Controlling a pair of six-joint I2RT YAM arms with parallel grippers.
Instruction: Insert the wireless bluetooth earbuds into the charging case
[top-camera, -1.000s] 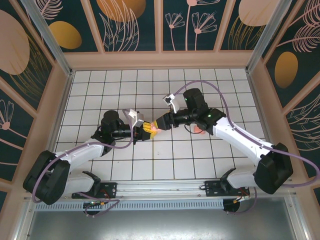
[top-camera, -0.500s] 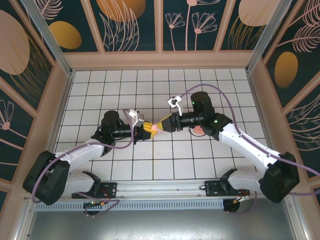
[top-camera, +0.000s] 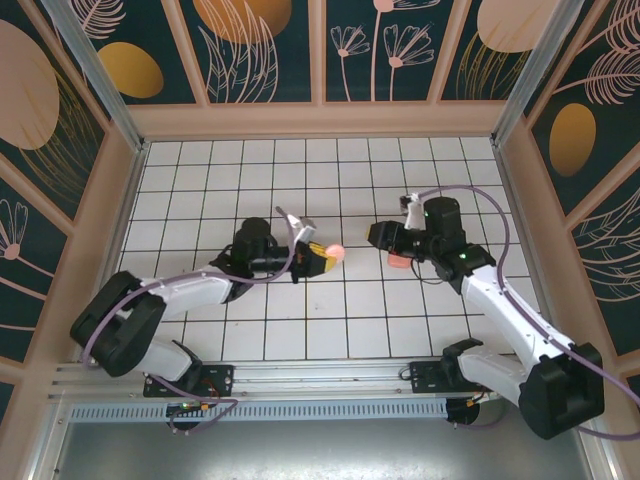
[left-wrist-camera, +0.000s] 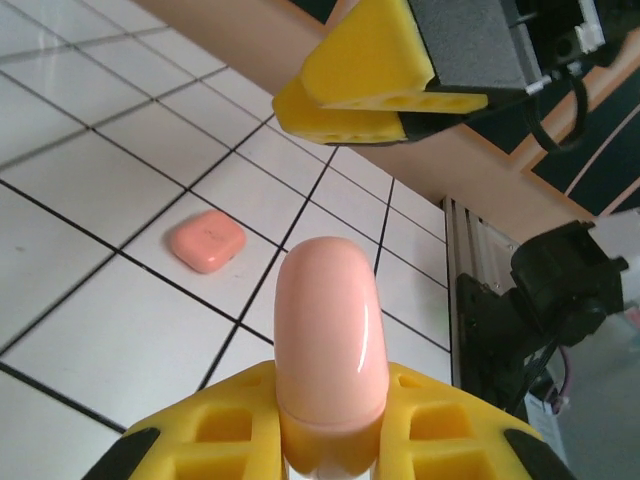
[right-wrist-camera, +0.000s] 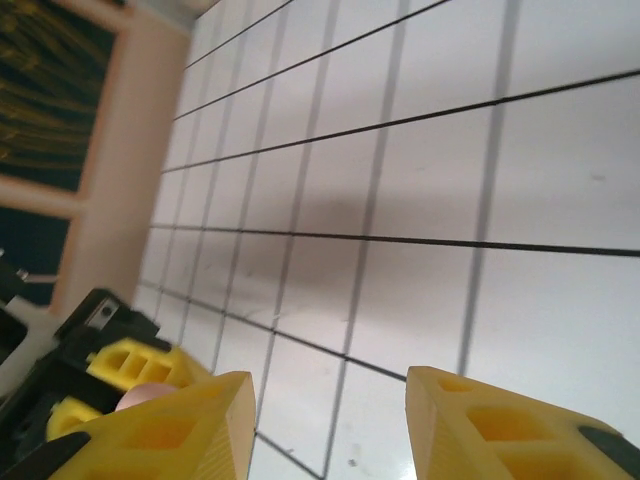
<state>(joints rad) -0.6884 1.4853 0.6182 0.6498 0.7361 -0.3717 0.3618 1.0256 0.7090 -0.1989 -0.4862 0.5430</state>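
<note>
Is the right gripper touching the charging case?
Apart. In the left wrist view the charging case is held in the left gripper, with the right gripper well clear of it.

We get bright, even light, a glare streak on the glossy pink object (left-wrist-camera: 325, 330) and blurred, shadowed tiles (right-wrist-camera: 430, 200) at the right wrist.

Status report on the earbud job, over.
Left end effector shut on a pale pink rounded object. Right end effector open, empty. Charging case closed in the left end effector, off the tiles.
</note>
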